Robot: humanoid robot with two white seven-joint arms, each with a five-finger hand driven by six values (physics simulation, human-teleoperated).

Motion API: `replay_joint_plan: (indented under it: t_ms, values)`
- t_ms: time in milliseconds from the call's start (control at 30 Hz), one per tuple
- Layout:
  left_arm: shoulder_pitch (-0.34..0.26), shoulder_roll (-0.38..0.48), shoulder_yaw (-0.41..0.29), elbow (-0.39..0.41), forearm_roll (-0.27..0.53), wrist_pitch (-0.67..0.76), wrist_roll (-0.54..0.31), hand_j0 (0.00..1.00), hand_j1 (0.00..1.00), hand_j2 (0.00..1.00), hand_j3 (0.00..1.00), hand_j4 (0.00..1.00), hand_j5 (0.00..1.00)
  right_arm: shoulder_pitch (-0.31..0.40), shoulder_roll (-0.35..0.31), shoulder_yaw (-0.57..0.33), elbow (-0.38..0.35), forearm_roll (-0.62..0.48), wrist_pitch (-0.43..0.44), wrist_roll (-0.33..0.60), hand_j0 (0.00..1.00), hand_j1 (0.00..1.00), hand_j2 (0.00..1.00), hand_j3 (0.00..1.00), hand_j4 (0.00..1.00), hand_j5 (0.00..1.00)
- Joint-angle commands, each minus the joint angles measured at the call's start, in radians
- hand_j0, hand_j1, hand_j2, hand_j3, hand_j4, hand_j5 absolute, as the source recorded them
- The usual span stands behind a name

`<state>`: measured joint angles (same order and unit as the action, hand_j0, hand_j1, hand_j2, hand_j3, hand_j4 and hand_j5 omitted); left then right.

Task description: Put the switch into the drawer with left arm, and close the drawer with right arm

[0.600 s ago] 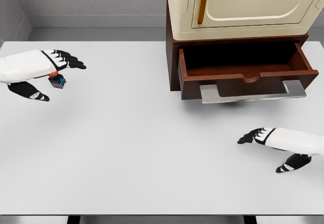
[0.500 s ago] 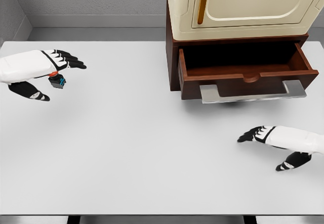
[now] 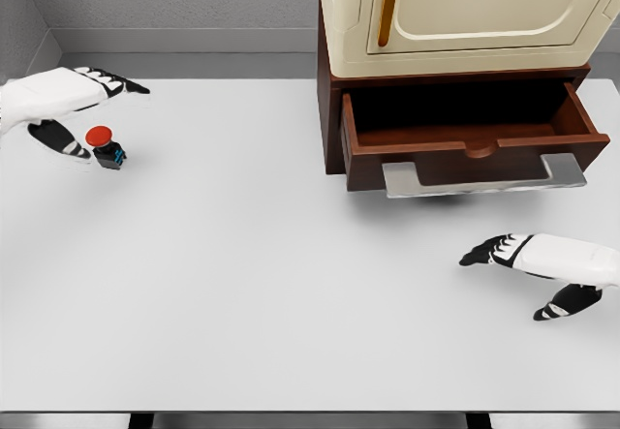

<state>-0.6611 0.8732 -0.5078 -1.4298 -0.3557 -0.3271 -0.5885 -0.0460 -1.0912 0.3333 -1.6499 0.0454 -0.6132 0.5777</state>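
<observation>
Red-topped switch (image 3: 105, 146) is seen on the table (image 3: 242, 284), not yet gripped by the open left hand (image 3: 60, 100). It must be grabbed and carried to the open drawer (image 3: 470, 138).

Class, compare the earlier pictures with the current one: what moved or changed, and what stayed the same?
The left hand has lifted up and back toward the table's far left, uncovering the small red-topped black switch, which now stands free on the white table. The right hand drifted slightly right. The brown wooden drawer stayed open and the switch kept its place.
</observation>
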Motion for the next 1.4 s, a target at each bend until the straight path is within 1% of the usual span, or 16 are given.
replay_joint_plan:
  t_ms: [0, 100, 167, 233, 400, 533, 600, 700, 767, 833, 900, 967, 1033, 1133, 1200, 1367]
  values:
    - [0.0, -0.039, -0.054, 0.068, -0.019, 0.01, -0.001, 1.0, 1.0, 1.0, 1.0, 1.0, 1.0, 0.0, -0.007, 0.001, -0.001, -0.007, 0.002, 0.001, 1.0, 1.0, 1.0, 1.0, 1.0, 1.0]
    - [-0.002, -0.045, -0.058, 0.088, -0.032, 0.01, -0.001, 1.0, 1.0, 1.0, 1.0, 1.0, 1.0, 0.002, -0.007, 0.001, -0.005, -0.007, 0.002, -0.001, 1.0, 1.0, 1.0, 1.0, 1.0, 1.0]
    - [-0.002, -0.046, -0.058, 0.094, -0.028, 0.008, -0.001, 1.0, 1.0, 1.0, 1.0, 1.0, 1.0, 0.008, -0.007, 0.001, -0.007, -0.007, 0.002, -0.002, 1.0, 1.0, 1.0, 1.0, 1.0, 1.0]
    - [-0.018, -0.048, -0.058, 0.129, -0.026, 0.008, -0.001, 1.0, 1.0, 1.0, 1.0, 1.0, 1.0, 0.008, -0.007, 0.003, -0.008, -0.007, 0.002, -0.002, 1.0, 1.0, 1.0, 1.0, 1.0, 1.0]
    - [-0.02, -0.059, -0.058, 0.149, -0.028, 0.008, 0.001, 1.0, 1.0, 1.0, 1.0, 1.0, 1.0, 0.009, -0.009, 0.003, -0.014, -0.007, 0.002, -0.002, 1.0, 1.0, 1.0, 1.0, 1.0, 1.0]
    - [-0.025, -0.097, -0.058, 0.173, -0.034, 0.008, 0.004, 1.0, 1.0, 1.0, 1.0, 1.0, 1.0, 0.003, -0.021, 0.001, -0.025, -0.007, 0.002, -0.004, 1.0, 1.0, 1.0, 1.0, 1.0, 1.0]
    - [-0.028, -0.097, -0.058, 0.187, -0.034, 0.01, 0.003, 1.0, 1.0, 1.0, 1.0, 1.0, 1.0, 0.002, -0.041, 0.001, -0.03, -0.007, 0.002, -0.004, 1.0, 1.0, 1.0, 1.0, 1.0, 1.0]
    - [-0.038, -0.114, -0.058, 0.242, -0.035, 0.01, 0.004, 1.0, 1.0, 1.0, 1.0, 1.0, 1.0, 0.003, -0.099, 0.003, -0.039, -0.007, 0.002, -0.024, 1.0, 1.0, 1.0, 1.0, 1.0, 1.0]
    - [-0.038, -0.112, -0.06, 0.247, -0.034, 0.008, 0.004, 1.0, 1.0, 1.0, 1.0, 1.0, 1.0, 0.005, -0.122, 0.003, -0.042, -0.009, 0.002, -0.024, 1.0, 1.0, 1.0, 1.0, 1.0, 1.0]
    - [-0.038, -0.111, -0.067, 0.252, -0.035, 0.01, 0.004, 1.0, 1.0, 1.0, 1.0, 1.0, 1.0, 0.005, -0.13, 0.003, -0.044, -0.007, 0.002, -0.024, 1.0, 1.0, 1.0, 1.0, 1.0, 1.0]
    - [-0.046, -0.114, -0.066, 0.287, -0.037, 0.01, 0.004, 1.0, 1.0, 1.0, 1.0, 1.0, 1.0, 0.005, -0.144, 0.006, -0.042, -0.007, 0.002, -0.022, 1.0, 1.0, 1.0, 1.0, 1.0, 1.0]
    - [-0.048, -0.129, -0.067, 0.304, -0.042, 0.01, 0.004, 1.0, 1.0, 1.0, 1.0, 1.0, 1.0, 0.005, -0.145, 0.007, -0.042, -0.009, 0.002, -0.021, 1.0, 1.0, 1.0, 1.0, 1.0, 1.0]
    - [-0.049, -0.134, -0.067, 0.304, -0.042, 0.01, 0.004, 1.0, 1.0, 1.0, 1.0, 1.0, 1.0, 0.006, -0.145, 0.007, -0.041, -0.009, 0.002, -0.021, 1.0, 1.0, 1.0, 1.0, 1.0, 1.0]
    - [-0.049, -0.132, -0.067, 0.304, -0.042, 0.01, 0.006, 1.0, 1.0, 1.0, 1.0, 1.0, 1.0, 0.008, -0.144, 0.009, -0.037, -0.009, 0.002, -0.012, 1.0, 1.0, 1.0, 1.0, 1.0, 1.0]
    - [-0.049, -0.132, -0.067, 0.321, -0.04, 0.01, 0.007, 1.0, 1.0, 1.0, 1.0, 1.0, 1.0, 0.008, -0.144, 0.009, -0.037, -0.009, 0.002, -0.012, 1.0, 1.0, 1.0, 1.0, 1.0, 1.0]
    - [-0.054, -0.134, -0.067, 0.321, -0.04, 0.01, 0.007, 1.0, 1.0, 1.0, 1.0, 1.0, 1.0, 0.006, -0.138, 0.009, -0.037, -0.007, 0.002, -0.005, 1.0, 1.0, 1.0, 1.0, 1.0, 1.0]
